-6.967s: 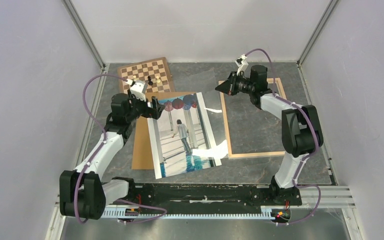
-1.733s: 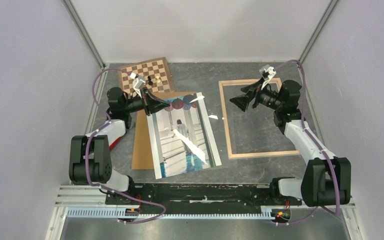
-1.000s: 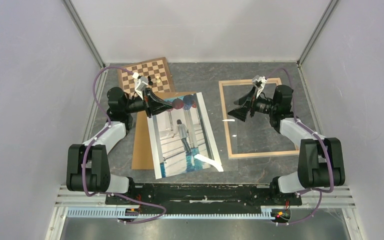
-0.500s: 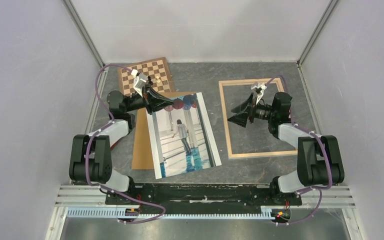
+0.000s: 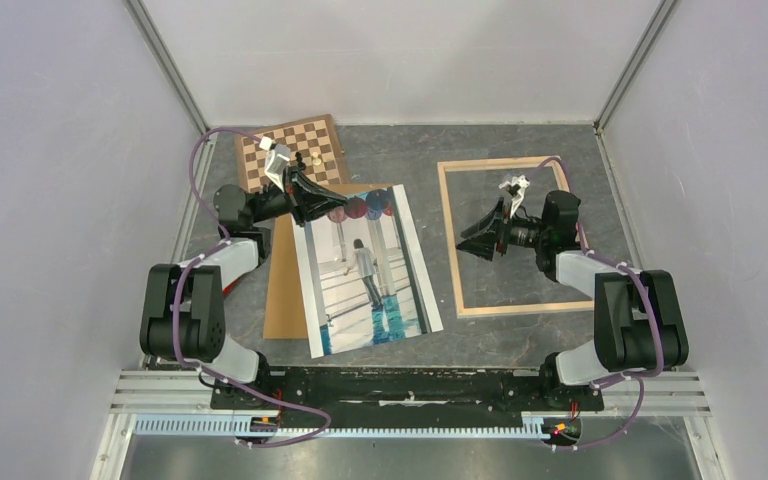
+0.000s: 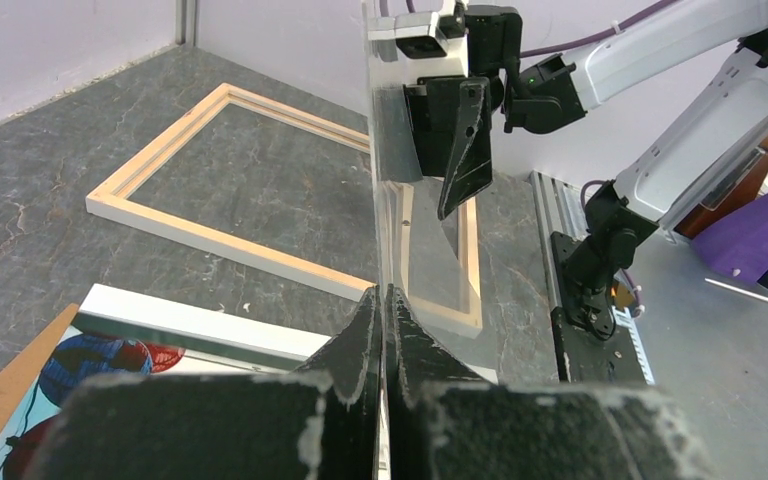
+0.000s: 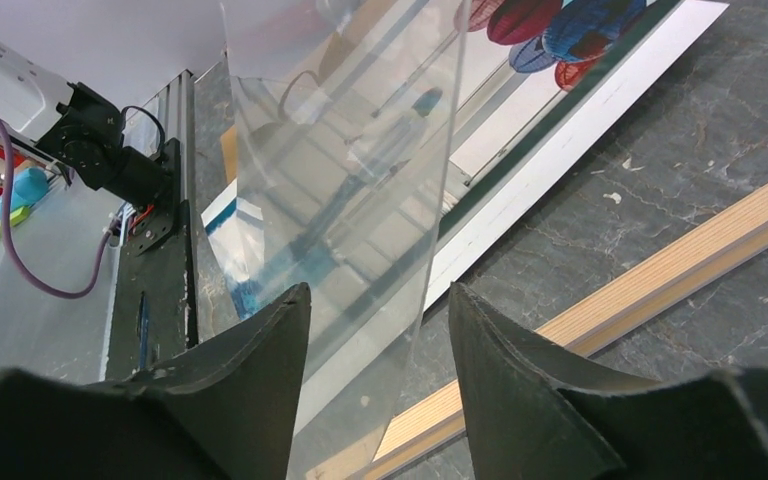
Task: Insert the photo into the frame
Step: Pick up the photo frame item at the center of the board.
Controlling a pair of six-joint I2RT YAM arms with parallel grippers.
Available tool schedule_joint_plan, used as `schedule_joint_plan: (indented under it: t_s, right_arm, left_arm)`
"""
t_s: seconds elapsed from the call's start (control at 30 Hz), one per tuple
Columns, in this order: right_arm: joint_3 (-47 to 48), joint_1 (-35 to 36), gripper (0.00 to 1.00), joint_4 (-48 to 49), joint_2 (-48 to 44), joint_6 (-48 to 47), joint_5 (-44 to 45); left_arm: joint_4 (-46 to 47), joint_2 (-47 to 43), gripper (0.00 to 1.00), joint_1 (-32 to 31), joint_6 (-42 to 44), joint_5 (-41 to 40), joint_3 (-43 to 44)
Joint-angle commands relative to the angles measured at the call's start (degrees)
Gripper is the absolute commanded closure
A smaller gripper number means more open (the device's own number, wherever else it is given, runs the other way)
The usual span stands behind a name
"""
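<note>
The photo (image 5: 365,270) lies face up on a brown backing board (image 5: 282,290), left of centre. To its right the empty frame (image 5: 452,250) lies flat on the table. My left gripper (image 5: 330,205) hovers over the photo's top edge, shut on one edge of a clear sheet (image 6: 390,225) that stands on edge and reaches across toward the frame. My right gripper (image 5: 465,243) is over the frame's left bar. Its jaws stand apart on either side of the sheet's far edge (image 7: 340,170). The photo (image 7: 570,25) and a frame bar (image 7: 660,270) show behind the right gripper (image 7: 380,290).
A checkered chessboard (image 5: 290,150) with a few pieces lies at the back left, behind the left arm. Grey walls close in both sides and the back. The black rail (image 5: 410,385) with both arm bases runs along the near edge.
My right gripper has opened its jaws around the sheet's edge and shifted slightly nearer over the frame's left bar. My left gripper has shut on the sheet and moved up.
</note>
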Motion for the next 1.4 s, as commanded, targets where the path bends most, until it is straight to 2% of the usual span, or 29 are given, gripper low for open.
schedule_joint_plan:
  t_s: [0.0, 0.3, 0.5, 0.63, 0.7, 0.83, 0.9, 1.03, 1.13, 1.23, 1.37]
  right_arm:
    - [-0.7, -0.1, 0.46, -0.7, 0.5, -3.1, -2.1]
    - [-1.1, -0.1, 0.58, -1.4, 1.0, -3.8, -4.0]
    - [-0.5, -0.1, 0.76, -1.3, 0.9, -3.6, -5.6]
    - [0.1, -0.1, 0.83, -2.1, -0.3, -3.8, -5.5]
    - [0.9, -0.2, 0.85, -4.4, -0.8, -5.3, -5.5]
    - [4.2, -0.7, 0.87, -16.6, -2.0, -14.8, -4.9]
    - [5.1, -1.1, 0.87, -19.4, -2.5, -16.6, -4.9]
    - [6.3, -3.1, 1.0, -23.7, -4.0, -19.2, -5.2]
    - [6.6, -4.2, 1.0, -24.8, -5.3, -19.5, -5.1]
    - [7.0, -5.0, 1.0, -26.3, -6.6, -19.6, -5.1]
    - [7.0, -5.6, 1.0, -28.4, -8.5, -19.1, -4.3]
  left_arm:
    - [1.4, -2.1, 0.98, 0.1, 1.0, -1.3, 1.2]
    - [0.4, -2.2, 0.98, 0.1, 2.2, -1.6, 0.8]
    - [-1.6, -2.4, 0.98, 0.0, 4.2, -1.9, 0.6]
    - [-4.6, -2.7, 0.98, 0.0, 6.7, -2.1, 0.5]
    - [-6.1, -3.0, 0.98, 0.1, 8.0, -2.2, 0.7]
    - [-10.8, -3.8, 0.98, 0.1, 11.3, -2.5, 1.3]
    - [-13.4, -4.2, 0.97, 0.1, 13.2, -2.7, 1.4]
    - [-17.5, -4.8, 0.95, 0.0, 16.3, -3.0, 2.0]
    - [-18.9, -5.0, 0.91, 0.1, 17.2, -3.2, 2.2]
    - [-21.2, -5.1, 0.82, 0.1, 18.4, -3.5, 2.8]
    - [-24.2, -5.5, 0.54, 0.0, 20.4, -5.1, 3.5]
